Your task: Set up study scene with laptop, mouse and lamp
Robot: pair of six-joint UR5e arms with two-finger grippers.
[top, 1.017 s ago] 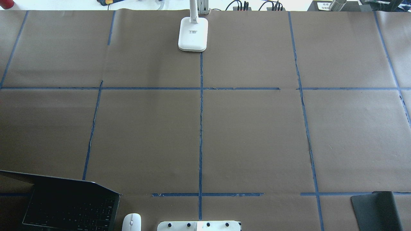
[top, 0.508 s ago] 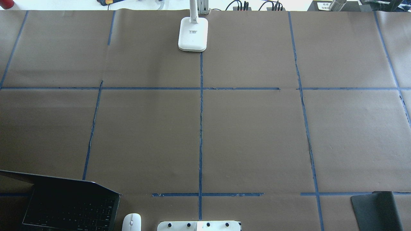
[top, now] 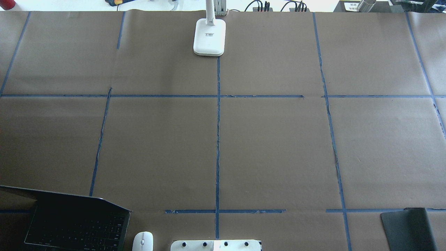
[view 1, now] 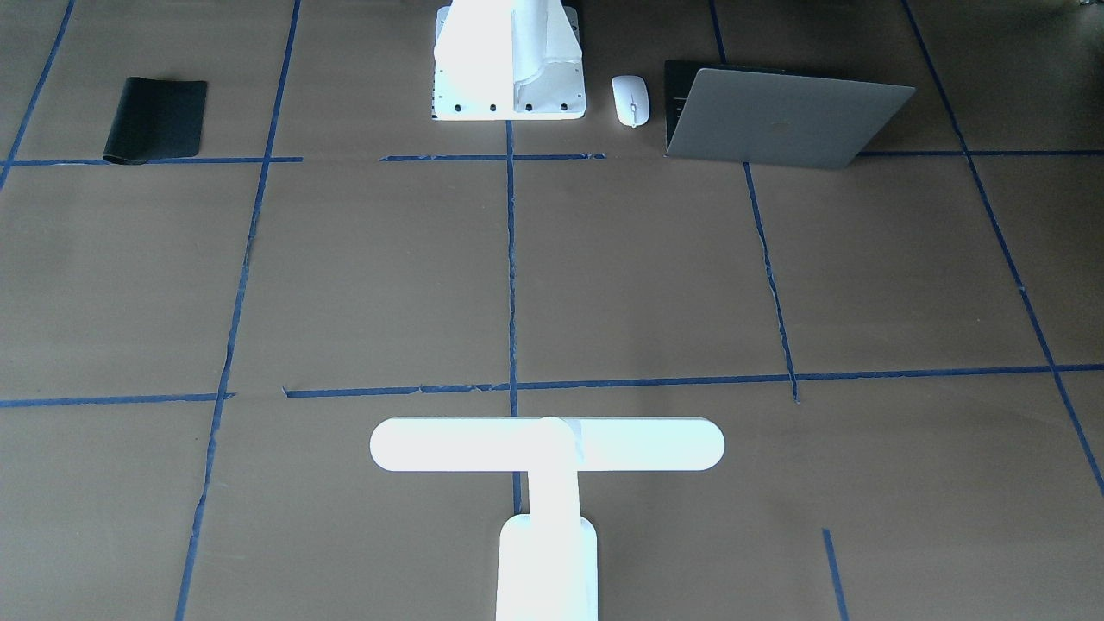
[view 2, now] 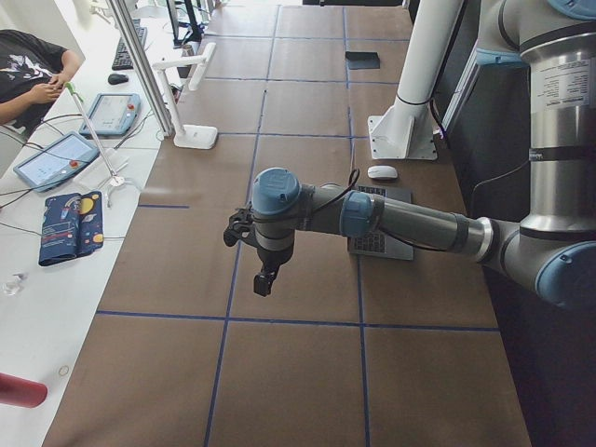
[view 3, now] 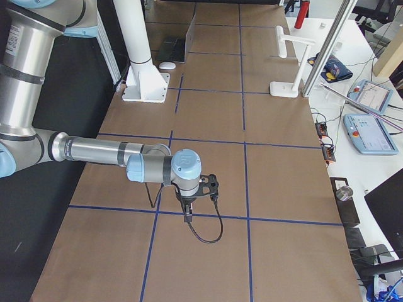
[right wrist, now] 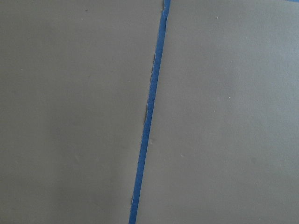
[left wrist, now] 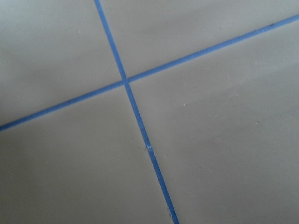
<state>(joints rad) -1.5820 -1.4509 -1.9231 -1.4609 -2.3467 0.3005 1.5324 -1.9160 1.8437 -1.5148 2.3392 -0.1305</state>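
Observation:
The open grey laptop (top: 69, 226) sits at the near left table corner; it also shows in the front view (view 1: 776, 121). The white mouse (top: 143, 241) lies just right of it, beside the base block. The white T-shaped lamp (view 1: 548, 444) stands at the far middle edge, its base (top: 209, 36) on the centre tape line. My left gripper (view 2: 265, 279) hangs above the table's left end, out past the laptop. My right gripper (view 3: 187, 211) hangs over the right end. Both show only in side views, so I cannot tell if they are open. The wrist views show only paper and tape.
A black flexible mat (top: 407, 230) lies at the near right corner. The white bolted bracket block (top: 216, 245) stands at the near middle edge. Brown paper with blue tape lines (top: 217, 139) covers the table. Tablets and cables lie beyond the far edge (view 2: 56, 158).

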